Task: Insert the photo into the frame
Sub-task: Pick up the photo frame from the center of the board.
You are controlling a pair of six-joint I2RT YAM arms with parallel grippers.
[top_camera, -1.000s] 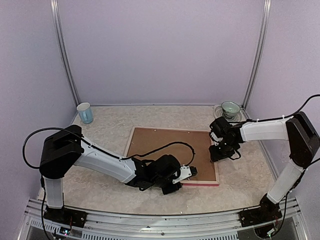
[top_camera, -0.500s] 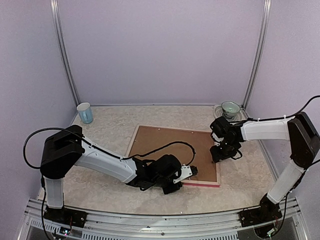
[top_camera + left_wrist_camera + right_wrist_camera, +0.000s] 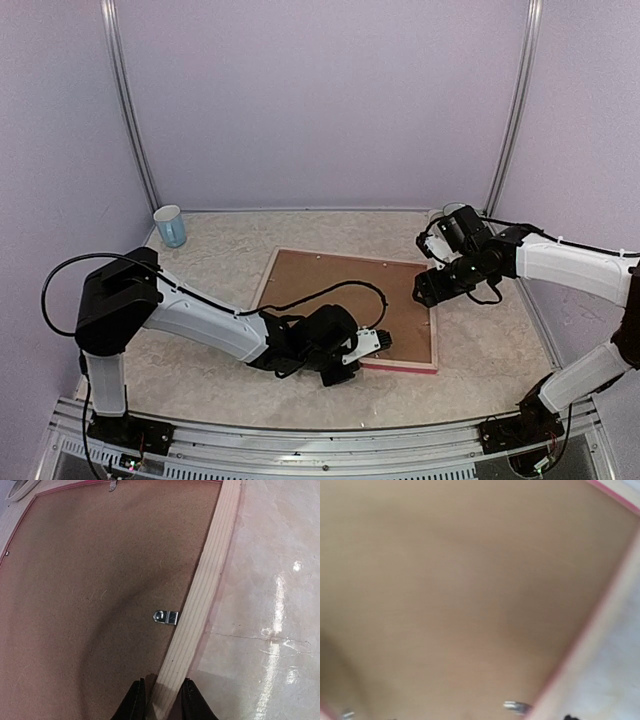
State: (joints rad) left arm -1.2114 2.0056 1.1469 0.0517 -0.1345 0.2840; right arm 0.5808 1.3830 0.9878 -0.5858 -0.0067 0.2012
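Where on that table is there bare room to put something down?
Bare tabletop lies along the back wall beyond the frame, right of the blue cup, and at the near right corner. The frame's near edge is crowded by the left claw.

Pale wood, pink-edged frame [image 3: 206, 590], brown backing board [image 3: 330, 285], marbled beige table [image 3: 220, 262], blue cup [image 3: 170, 227]

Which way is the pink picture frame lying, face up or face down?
Face down. The frame shows its pale wood back, and the brown backing board and a metal clip face up.
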